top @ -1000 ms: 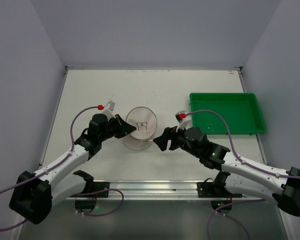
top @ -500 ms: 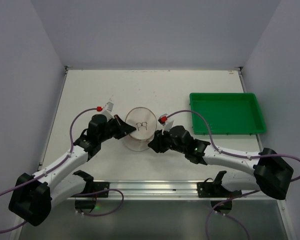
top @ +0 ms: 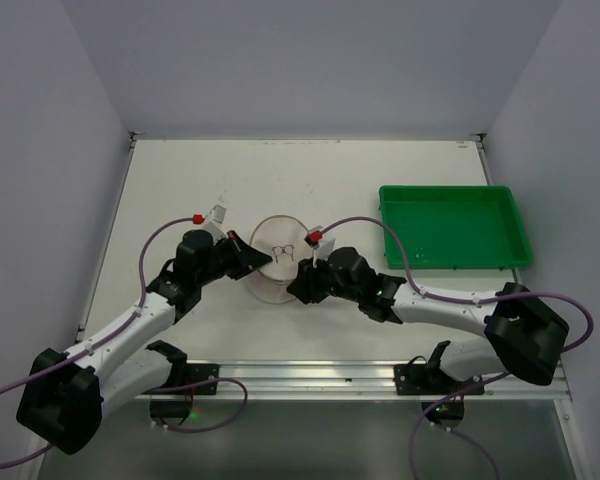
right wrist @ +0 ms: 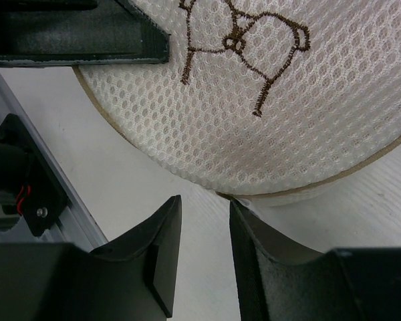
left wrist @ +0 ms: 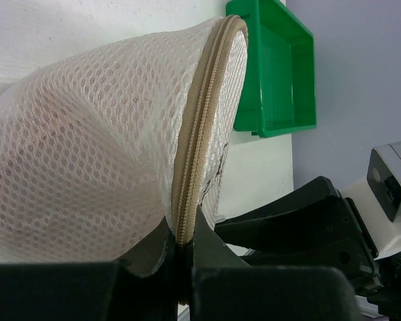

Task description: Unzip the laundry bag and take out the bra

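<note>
Over at 9 o'clock of the laundry bag [top: 280, 268], which sat mid-table, my left gripper [left wrist: 180, 244] was pinched tight on its beige zip rim [left wrist: 200, 134]. At 5 o'clock, my right gripper [right wrist: 204, 210] had jaws partly apart, gripping nothing, lol.

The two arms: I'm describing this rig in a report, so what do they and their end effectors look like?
The left arm and right arm have white shells with black joints and bases. A mauve cable loops along each to a red plug at the wrist. The left end effector and right end effector are matte black, each with two wedge-shaped fingers.
</note>
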